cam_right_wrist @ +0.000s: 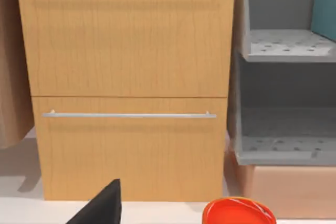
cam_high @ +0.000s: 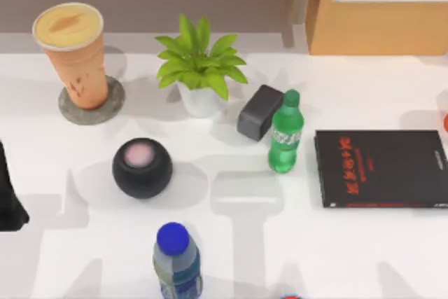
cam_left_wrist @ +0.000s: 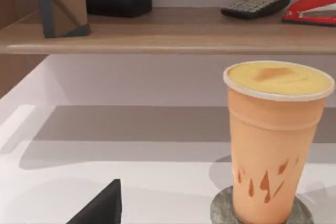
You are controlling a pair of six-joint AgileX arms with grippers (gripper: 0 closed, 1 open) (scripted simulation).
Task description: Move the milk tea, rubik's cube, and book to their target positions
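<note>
The milk tea (cam_high: 70, 50), a tall orange-brown cup with a creamy yellow top, stands upright on a round grey coaster (cam_high: 105, 108) at the table's back left. The left wrist view has the milk tea (cam_left_wrist: 273, 145) close ahead on that coaster (cam_left_wrist: 220, 211). My left gripper (cam_high: 8, 201) is a dark shape at the table's left edge, in front of the cup and apart from it; a black part of it (cam_left_wrist: 100, 209) juts into its wrist view. My right gripper (cam_right_wrist: 100, 208) faces a wooden drawer cabinet (cam_right_wrist: 126, 77). The rubik's cube is out of view, and the book lies on the table at the right.
A potted plant (cam_high: 199, 68), black round speaker (cam_high: 142, 167), dark box (cam_high: 259, 111), green bottle (cam_high: 285, 134), blue-capped bottle (cam_high: 176, 264) and thin black book with red lettering (cam_high: 381, 167) stand on the table. A wooden shelf (cam_left_wrist: 168, 35) runs behind. A grey rack (cam_right_wrist: 286, 93) and an orange lid (cam_right_wrist: 239, 212) sit beside the cabinet.
</note>
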